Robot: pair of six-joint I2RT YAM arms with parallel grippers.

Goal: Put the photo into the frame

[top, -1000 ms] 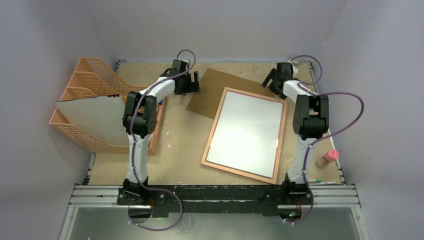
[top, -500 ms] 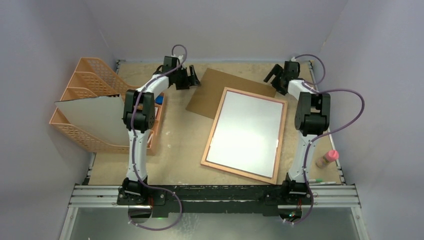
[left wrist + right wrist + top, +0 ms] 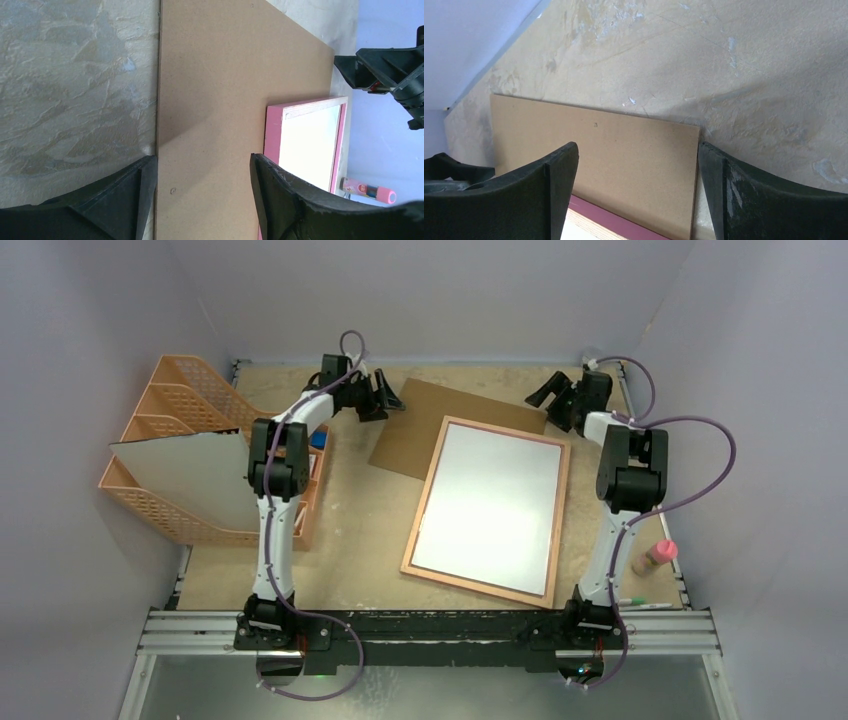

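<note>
From above: shows the frame point(image 3: 478, 582) flat on the surface point(image 3: 360, 530), back up, with the photo point(image 3: 490, 505) inside, white side up. Left wrist: finds left jaws wide, empty, over the brown board point(image 3: 215, 75). Right wrist: finds right jaws wide, empty, at the board's right corner.

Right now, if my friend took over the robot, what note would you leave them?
Left fingers: open, holding nothing, over the brown backing board's far left corner.
Right fingers: open, empty, by its far right corner.
The frame lies flat mid-table, back up, overlapping the board; a white sheet fills it, probably the photo face down.
Left to do: fit the board on the frame.
</note>
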